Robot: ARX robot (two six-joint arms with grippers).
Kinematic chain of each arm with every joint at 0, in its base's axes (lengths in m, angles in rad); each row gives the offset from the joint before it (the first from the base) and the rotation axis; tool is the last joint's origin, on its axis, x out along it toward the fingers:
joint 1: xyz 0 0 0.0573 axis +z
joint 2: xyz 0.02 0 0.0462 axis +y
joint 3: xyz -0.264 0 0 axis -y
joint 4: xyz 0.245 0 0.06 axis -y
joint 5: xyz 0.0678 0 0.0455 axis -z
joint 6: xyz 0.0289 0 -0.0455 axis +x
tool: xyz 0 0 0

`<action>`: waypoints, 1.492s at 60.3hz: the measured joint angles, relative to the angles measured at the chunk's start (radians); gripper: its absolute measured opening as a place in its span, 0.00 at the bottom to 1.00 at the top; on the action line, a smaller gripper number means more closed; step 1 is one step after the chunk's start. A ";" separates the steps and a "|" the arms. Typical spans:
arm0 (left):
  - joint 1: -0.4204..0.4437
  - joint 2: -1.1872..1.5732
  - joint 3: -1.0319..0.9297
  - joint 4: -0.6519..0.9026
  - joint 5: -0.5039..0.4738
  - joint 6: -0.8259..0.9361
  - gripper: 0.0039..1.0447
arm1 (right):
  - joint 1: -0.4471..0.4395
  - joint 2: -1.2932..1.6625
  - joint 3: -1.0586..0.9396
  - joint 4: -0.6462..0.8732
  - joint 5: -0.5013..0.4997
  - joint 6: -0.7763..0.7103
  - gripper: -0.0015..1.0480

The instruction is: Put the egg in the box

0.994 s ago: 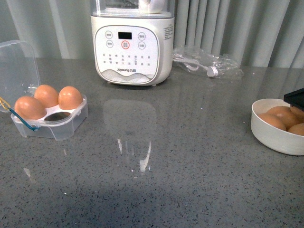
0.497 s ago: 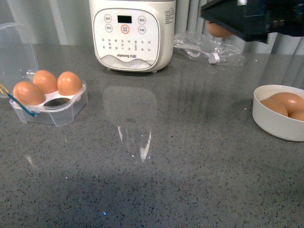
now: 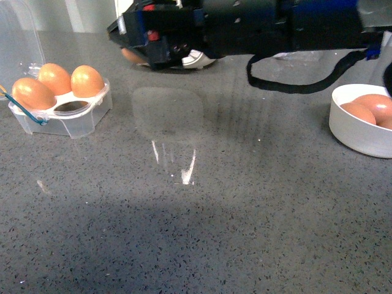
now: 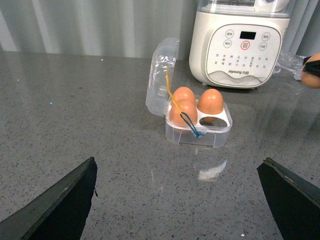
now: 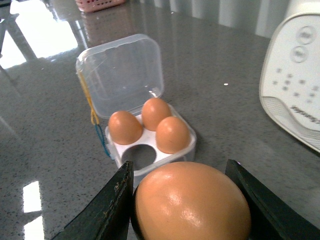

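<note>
The egg (image 5: 192, 207) is orange-brown and fills the space between my right gripper's (image 5: 180, 167) dark fingers (image 5: 116, 200), which are shut on it. In the front view that right gripper (image 3: 131, 49) reaches across the back of the table with the egg (image 3: 130, 57) peeking out beneath it, a little right of the box (image 3: 79, 125). The box (image 5: 186, 150) is clear plastic, its lid (image 5: 122, 75) is up, three eggs sit in it and the near cell (image 5: 137, 156) is empty. My left gripper (image 4: 178, 167) hangs open in front of the box (image 4: 197, 137), holding nothing.
A white bowl (image 3: 358, 138) with more eggs stands at the right. A white kitchen appliance (image 4: 240, 45) stands behind the box, mostly hidden by my right arm in the front view. A blue-and-yellow wire (image 4: 185, 120) hangs on the box.
My right arm has swung from the bowl on the right across the table to the left, carrying the egg up close to the box. The front view has tilted downward.
</note>
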 joint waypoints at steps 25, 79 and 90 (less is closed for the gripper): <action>0.000 0.000 0.000 0.000 0.000 0.000 0.94 | 0.102 0.160 0.147 -0.031 0.006 -0.039 0.46; 0.000 0.000 0.000 0.000 0.000 0.000 0.94 | 0.158 0.277 0.327 -0.127 0.085 -0.126 0.46; 0.000 0.000 0.000 0.000 0.000 0.000 0.94 | 0.158 0.277 0.326 -0.136 0.090 -0.129 0.46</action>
